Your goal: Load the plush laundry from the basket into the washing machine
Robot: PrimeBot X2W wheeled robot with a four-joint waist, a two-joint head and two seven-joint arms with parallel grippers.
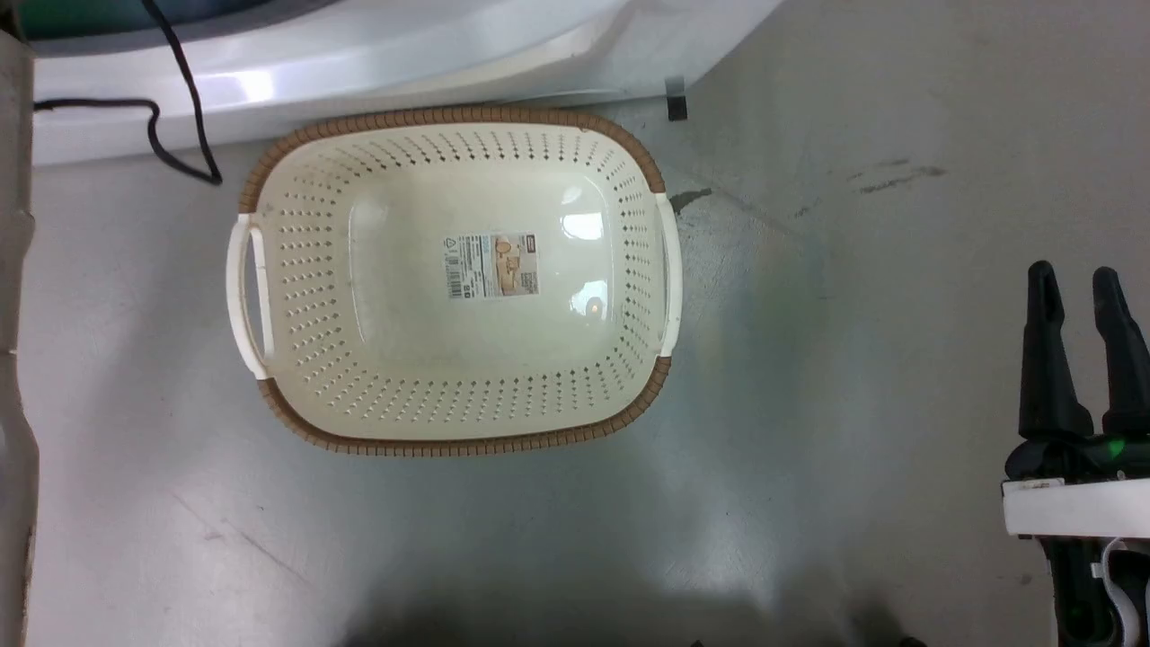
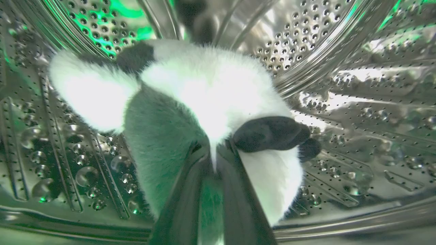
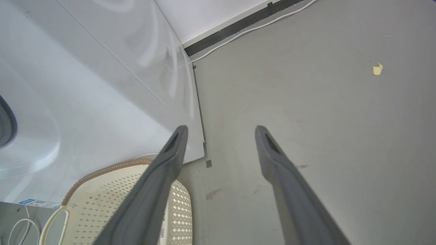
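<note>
The cream basket stands on the floor in front of the white washing machine, with nothing in it but the paper label on its bottom. The fluffy black-and-white plush laundry is inside the shiny perforated steel drum. My left gripper is shut on its white fur, beside a black patch. My right gripper is at the lower right of the head view, open, fingers pointing up and nothing between them. In the right wrist view the right gripper hangs over bare floor, with the basket at the lower left.
A black cable hangs across the washer's front down to the floor. A pale panel-like shape runs along the head view's left edge. A white cable lies along the wall's base, and a small yellow scrap lies on the grey floor.
</note>
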